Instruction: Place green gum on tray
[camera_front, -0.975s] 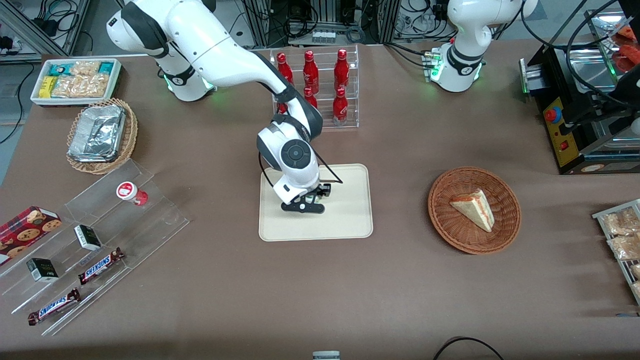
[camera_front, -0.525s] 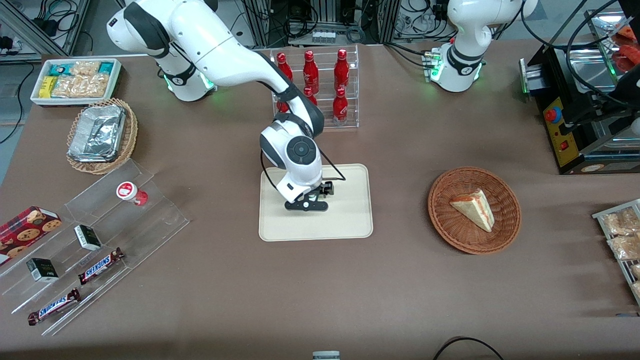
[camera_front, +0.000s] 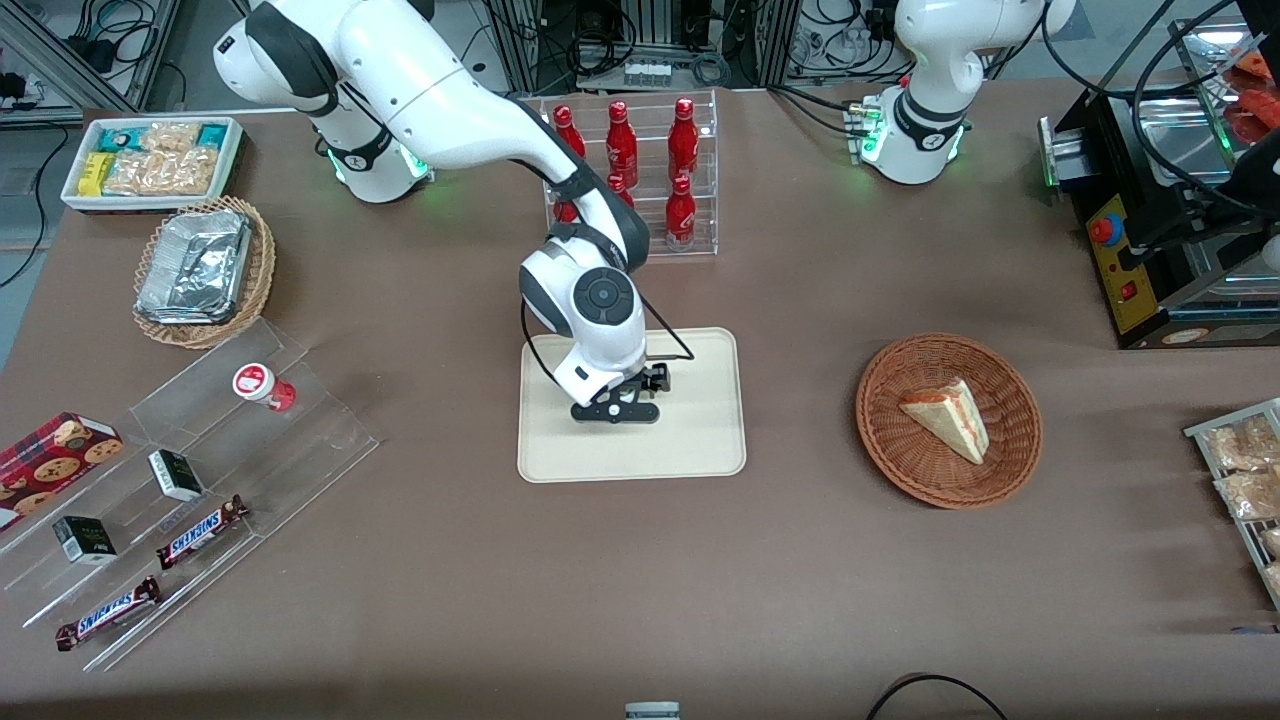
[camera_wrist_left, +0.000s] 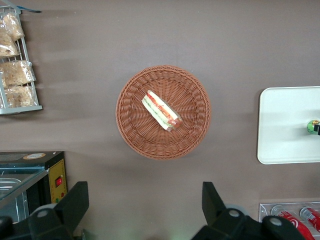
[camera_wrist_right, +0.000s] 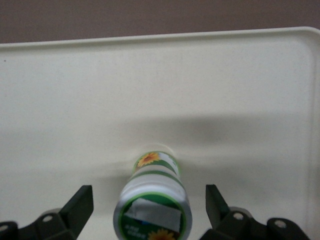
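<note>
**Gum bottle on the tray, claw spread around it**

Gum first: the green gum (camera_wrist_right: 154, 202) stands upright on the tray (camera_wrist_right: 240, 90), its white lid with a green ring facing the wrist camera and a sunflower mark on the label; it rests on the cream surface with bare tray on all sides; in the left wrist view it shows only as a small green spot (camera_wrist_left: 313, 127) at the picture's edge, on the tray (camera_wrist_left: 285, 125). The claw (camera_wrist_right: 150, 207) hangs directly above the bottle with its two fingers (camera_wrist_right: 77, 207) spread wide, one on each side and clear of the lid, gripping nothing; in the front view the claw (camera_front: 622, 402) sits low over the middle of the tray (camera_front: 700, 440), and the bottle itself is hidden under it.

Around the tray on the brown desk (camera_front: 800, 580): a clear rack of red bottles (camera_front: 640, 170) stands farther from the front camera than the tray; a round wicker basket (camera_front: 948, 420) holding a sandwich wedge (camera_front: 945, 415) lies toward the parked arm's end; toward the working arm's end a clear stepped stand (camera_front: 190, 480) carries a red-marked gum bottle (camera_front: 262, 385), small dark boxes and two Snickers bars (camera_front: 150, 570); a second wicker basket with foil trays (camera_front: 200, 270) sits farther from the front camera than that stand.
</note>
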